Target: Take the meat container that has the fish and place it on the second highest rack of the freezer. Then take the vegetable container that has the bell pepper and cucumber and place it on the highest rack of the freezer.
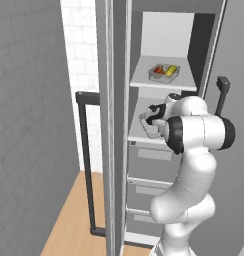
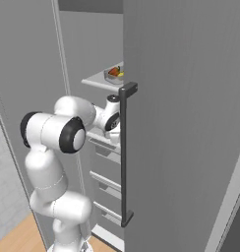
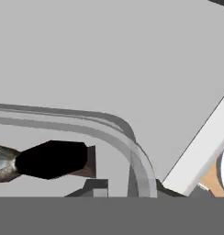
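Note:
The freezer stands open. On its upper rack (image 1: 144,77) sits a clear vegetable container (image 1: 164,71) holding a red and a yellow-green piece, also seen as the vegetable container (image 2: 114,74). One rack lower (image 1: 136,136), my gripper (image 1: 150,121) reaches in from the right and is open around the wall of the clear meat container (image 1: 150,132). In the hand view the dark fingertips stand apart on either side of the container's curved rim (image 3: 109,123), with the silvery-brown fish (image 3: 1,166) at the left edge. The container rests on or just above the grey rack.
Closed drawers (image 1: 149,160) fill the freezer below the racks. The open right door with its dark handle (image 2: 124,152) stands close beside my wrist. A second dark handle (image 1: 86,160) hangs on the left door. Wooden floor (image 1: 69,225) lies at lower left.

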